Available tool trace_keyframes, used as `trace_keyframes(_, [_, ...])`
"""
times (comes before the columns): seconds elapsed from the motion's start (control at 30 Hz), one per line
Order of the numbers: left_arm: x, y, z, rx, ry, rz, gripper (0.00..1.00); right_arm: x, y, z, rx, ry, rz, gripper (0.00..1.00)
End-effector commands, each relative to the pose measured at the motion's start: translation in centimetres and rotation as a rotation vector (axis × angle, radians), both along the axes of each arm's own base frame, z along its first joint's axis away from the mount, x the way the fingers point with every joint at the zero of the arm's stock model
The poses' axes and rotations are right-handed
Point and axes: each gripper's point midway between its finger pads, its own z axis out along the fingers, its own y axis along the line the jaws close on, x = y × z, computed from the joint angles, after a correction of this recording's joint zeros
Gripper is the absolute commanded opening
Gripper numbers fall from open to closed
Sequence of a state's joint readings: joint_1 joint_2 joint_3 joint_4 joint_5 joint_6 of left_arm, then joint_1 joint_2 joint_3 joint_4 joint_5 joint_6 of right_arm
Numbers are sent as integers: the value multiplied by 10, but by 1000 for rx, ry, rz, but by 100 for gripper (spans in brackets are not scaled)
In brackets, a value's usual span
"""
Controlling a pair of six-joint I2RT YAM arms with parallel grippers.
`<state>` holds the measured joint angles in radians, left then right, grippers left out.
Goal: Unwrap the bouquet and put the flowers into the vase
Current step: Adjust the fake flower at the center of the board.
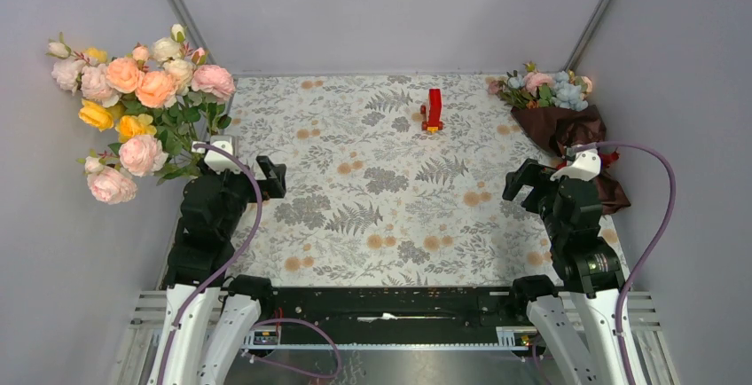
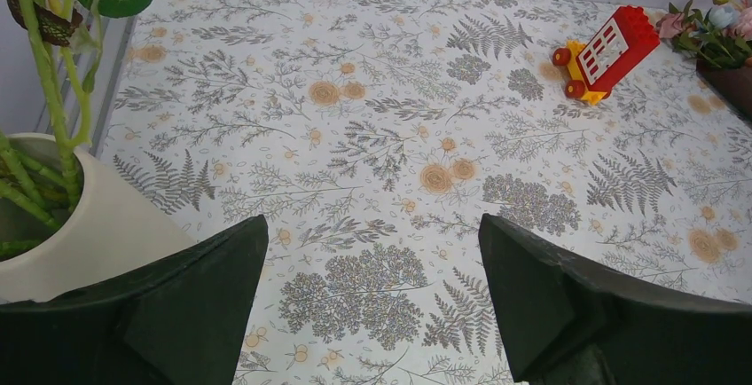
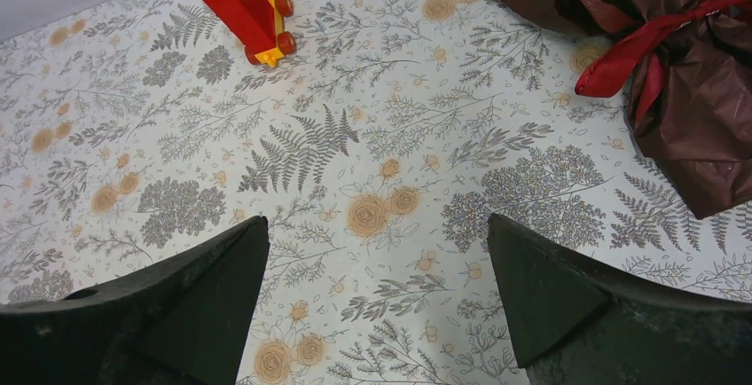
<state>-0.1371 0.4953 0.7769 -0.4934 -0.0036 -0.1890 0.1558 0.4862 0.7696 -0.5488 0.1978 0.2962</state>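
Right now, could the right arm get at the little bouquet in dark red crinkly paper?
Probably yes: the dark red wrapped bouquet lies close beside the open right gripper, nothing between them.

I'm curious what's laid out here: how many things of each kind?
Flower bunches: 2 (big peach, pink and yellow rose bunch; small bouquet in dark red crinkly paper)
Plain white tapered vase: 1
Red and yellow toy block: 1
Total: 4

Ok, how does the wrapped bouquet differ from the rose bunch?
The bouquet lies on the table, wrapped in dark red paper; the rose bunch stands unwrapped with stems in the white vase. The bouquet's blooms are small, blue and pink; the roses are larger, peach, pink and yellow. Both have green leaves.
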Motion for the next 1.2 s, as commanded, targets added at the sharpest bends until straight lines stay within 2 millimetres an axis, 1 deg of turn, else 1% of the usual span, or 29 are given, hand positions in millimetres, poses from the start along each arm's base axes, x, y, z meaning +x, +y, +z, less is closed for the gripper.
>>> trace_keyframes(0.0, [6, 1, 18, -18, -60, 13, 99, 0, 0, 7, 4, -17, 2, 100])
trace_keyframes(0.2, [5, 6, 19, -25, -67, 41, 99, -1, 2, 9, -1, -1, 19, 100])
trace_keyframes(0.3, [5, 3, 18, -27, -61, 28, 99, -4, 7, 7, -10, 31, 54, 100])
trace_keyframes(0.37, [6, 1, 16, -30, -53, 17, 99, -4, 4, 6, -21, 69, 38, 100])
trace_keyframes(0.4, [6, 0, 15, -30, -49, 13, 99, -4, 2, 2, -35, 98, 35, 100])
trace_keyframes(0.5, [6, 0, 14, -29, -41, 11, 99, -3, -5, -1, -64, 163, 1, 100])
trace_keyframes(0.57, [4, -3, 16, -35, -48, -8, 99, 1, -8, -1, -68, 177, -24, 100])
trace_keyframes(0.67, [2, -6, 17, -40, -60, -25, 99, 11, -18, -1, -84, 173, -88, 100])
trace_keyframes(0.73, [2, -6, 17, -40, -60, -24, 99, 19, -26, -5, -80, 181, -132, 100])
trace_keyframes(0.83, [1, -8, 16, -38, -60, -35, 99, 36, -35, -15, -46, 199, -165, 100])
trace_keyframes(0.87, [1, -10, 16, -38, -62, -49, 99, 41, -38, -19, -40, 209, -174, 100])
trace_keyframes(1.0, [1, -18, 14, -41, -60, -96, 99, 54, -73, -26, -33, 208, -305, 100])
trace_keyframes(1.1, [2, -19, 12, -39, -53, -100, 99, 61, -105, -32, -34, 215, -416, 100])
trace_keyframes(1.17, [2, -19, 12, -38, -53, -104, 99, 62, -126, -35, -50, 240, -490, 100])
